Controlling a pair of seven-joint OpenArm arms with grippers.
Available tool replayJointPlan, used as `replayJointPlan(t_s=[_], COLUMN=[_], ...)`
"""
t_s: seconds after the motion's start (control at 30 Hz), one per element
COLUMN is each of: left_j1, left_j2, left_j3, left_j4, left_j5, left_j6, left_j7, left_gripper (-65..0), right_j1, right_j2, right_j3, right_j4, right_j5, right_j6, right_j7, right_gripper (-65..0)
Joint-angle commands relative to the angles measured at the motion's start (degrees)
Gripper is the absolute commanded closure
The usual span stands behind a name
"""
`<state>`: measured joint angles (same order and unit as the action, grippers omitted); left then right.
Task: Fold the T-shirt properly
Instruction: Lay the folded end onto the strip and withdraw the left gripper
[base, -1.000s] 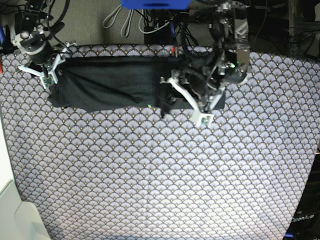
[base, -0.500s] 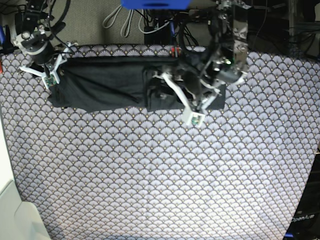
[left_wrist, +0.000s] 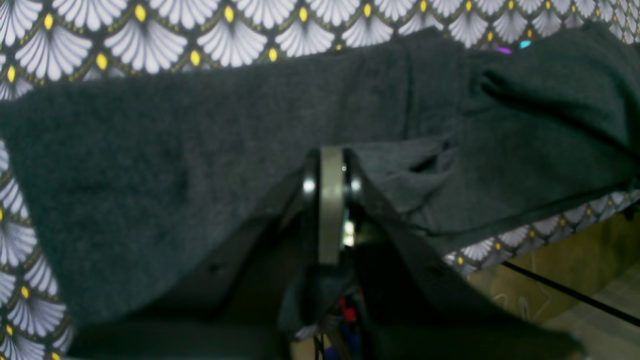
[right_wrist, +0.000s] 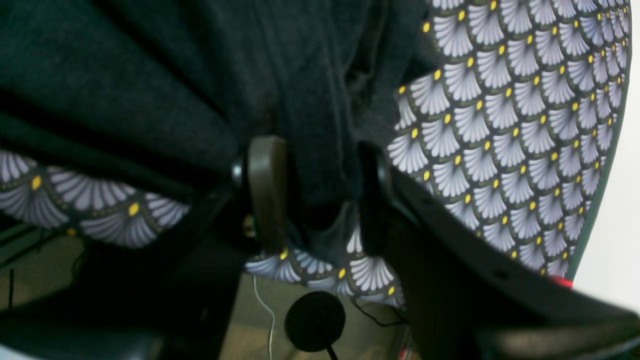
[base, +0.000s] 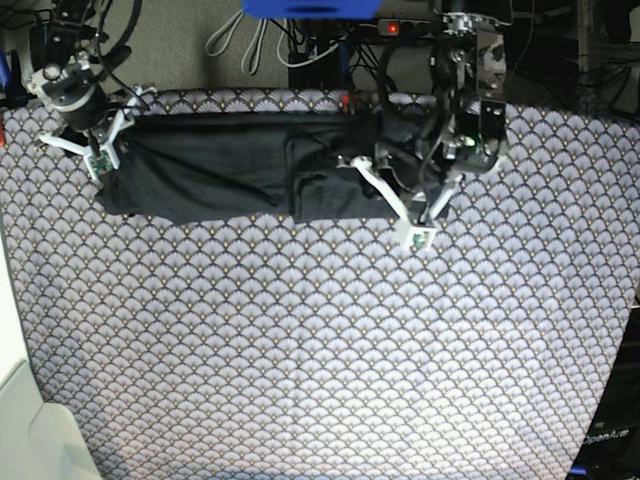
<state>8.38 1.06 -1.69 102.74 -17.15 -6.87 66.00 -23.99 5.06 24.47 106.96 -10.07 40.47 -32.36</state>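
Note:
The dark charcoal T-shirt (base: 210, 165) lies as a long strip along the far edge of the table, its right part doubled over to a fold line near the middle. My left gripper (base: 413, 236) is at the strip's right end. In the left wrist view its fingers (left_wrist: 331, 200) are pressed together with T-shirt (left_wrist: 150, 175) cloth draped on both sides. My right gripper (base: 97, 160) is at the strip's left end. In the right wrist view its fingers (right_wrist: 267, 190) hold bunched T-shirt (right_wrist: 150, 65) cloth between them.
The scallop-patterned tablecloth (base: 320, 340) covers the whole table. Cables and a power strip (base: 400, 28) lie behind the far edge, with a blue object (base: 310, 8) above. A white surface (base: 30, 430) stands at the front left corner.
My left gripper carried the shirt's right end leftward, laying it over the strip, then drew back to the right. The right gripper stayed at the left end.

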Motion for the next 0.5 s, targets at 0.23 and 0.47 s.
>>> replayJointPlan(t_s=[0.23,0.47], left_j1=[-2.0,-3.9], left_j2=[0.3,-2.2], left_j3=[3.1,19.2], left_j4=[-4.1,-4.7], left_j5=[-1.0,-5.3], left_j6=[-0.1,-0.8], left_j7=[-0.2,5.9], left_gripper=[-0.3,-0.3], right_j1=[0.2,0.2], right_j2=[1.4,1.4], right_j3=[0.3,0.3], right_j4=[0.9,0.9], right_j5=[0.4,0.4], right_j6=[-0.5,-0.5], right_j7=[0.9,1.0], right_gripper=[-23.6,-23.6])
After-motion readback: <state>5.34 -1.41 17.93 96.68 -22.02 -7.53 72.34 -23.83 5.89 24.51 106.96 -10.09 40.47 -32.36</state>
